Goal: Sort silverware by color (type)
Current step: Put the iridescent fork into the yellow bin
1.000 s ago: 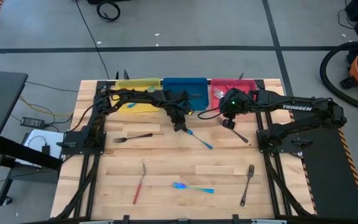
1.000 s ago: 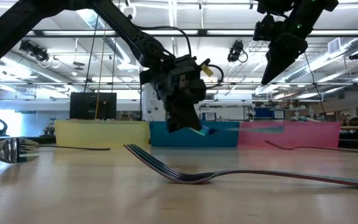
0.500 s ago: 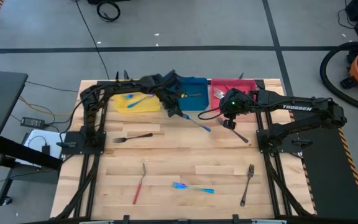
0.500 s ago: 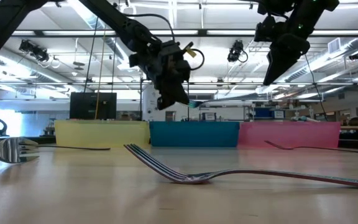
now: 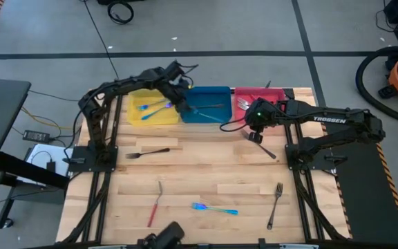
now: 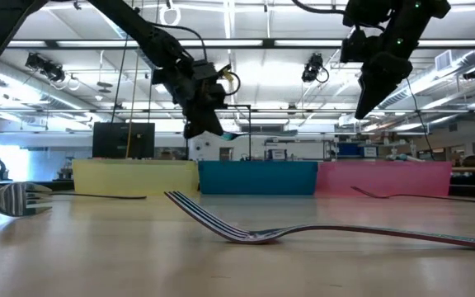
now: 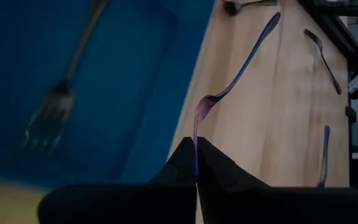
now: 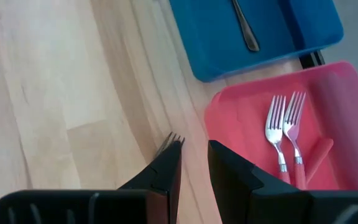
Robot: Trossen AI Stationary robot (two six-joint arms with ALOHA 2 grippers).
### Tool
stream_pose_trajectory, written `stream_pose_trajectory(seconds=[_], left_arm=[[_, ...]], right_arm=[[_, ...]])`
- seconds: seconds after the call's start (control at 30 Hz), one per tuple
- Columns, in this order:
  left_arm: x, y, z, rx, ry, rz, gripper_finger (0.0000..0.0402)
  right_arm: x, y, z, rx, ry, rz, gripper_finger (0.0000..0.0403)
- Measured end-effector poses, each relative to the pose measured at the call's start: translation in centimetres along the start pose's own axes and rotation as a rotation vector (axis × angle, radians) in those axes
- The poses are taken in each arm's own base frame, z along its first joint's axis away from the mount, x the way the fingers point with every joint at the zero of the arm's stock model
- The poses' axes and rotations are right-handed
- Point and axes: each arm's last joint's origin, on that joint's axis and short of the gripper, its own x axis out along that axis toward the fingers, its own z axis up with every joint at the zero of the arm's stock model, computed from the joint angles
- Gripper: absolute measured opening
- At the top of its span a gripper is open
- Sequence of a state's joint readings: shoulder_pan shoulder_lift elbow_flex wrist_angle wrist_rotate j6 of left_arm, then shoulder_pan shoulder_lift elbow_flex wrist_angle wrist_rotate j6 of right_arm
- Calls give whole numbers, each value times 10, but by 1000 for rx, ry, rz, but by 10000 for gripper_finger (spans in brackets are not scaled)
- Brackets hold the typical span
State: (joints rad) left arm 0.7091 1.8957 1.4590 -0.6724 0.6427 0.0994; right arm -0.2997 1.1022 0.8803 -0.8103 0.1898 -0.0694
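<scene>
The left pincer (image 5: 182,105) is clenched on a blue-handled fork (image 7: 232,73), held by one end so the rest hangs free above the near edge of the blue tray (image 5: 221,92), probably for release onto the yellow tray (image 5: 133,115) (two blue-handled pieces already lie there). The right pincer (image 8: 193,163) hovers with fingers parted above a dark fork (image 5: 260,146) on the bench (image 5: 206,176), beside the red tray (image 8: 334,87). The left wrist view alone shows the clamped tines; the right wrist view alone shows two red-handled forks (image 8: 284,134) in the red tray.
</scene>
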Motion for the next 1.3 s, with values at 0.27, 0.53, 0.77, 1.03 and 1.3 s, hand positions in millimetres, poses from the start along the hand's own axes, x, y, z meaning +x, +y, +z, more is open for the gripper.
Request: stream_pose_trajectory(seconds=[0.27, 0.53, 0.77, 1.03, 1.3], left_arm=[[-51, 19, -7, -2, -44, 67, 0], [-81, 42, -19, -41, -60, 126, 0], [-90, 71, -49, -145, -35, 164, 0], [-100, 89, -78, -187, -86, 94, 0], [-130, 94, -104, -284, -159, 153, 0]], right_arm=[[9, -7, -5, 59, 8, -49, 88], [16, -15, -8, 156, -10, -74, 88], [16, -19, -8, 213, -11, -85, 88], [17, -27, -3, 251, -77, -111, 88], [17, -34, -1, 292, -102, -131, 88]])
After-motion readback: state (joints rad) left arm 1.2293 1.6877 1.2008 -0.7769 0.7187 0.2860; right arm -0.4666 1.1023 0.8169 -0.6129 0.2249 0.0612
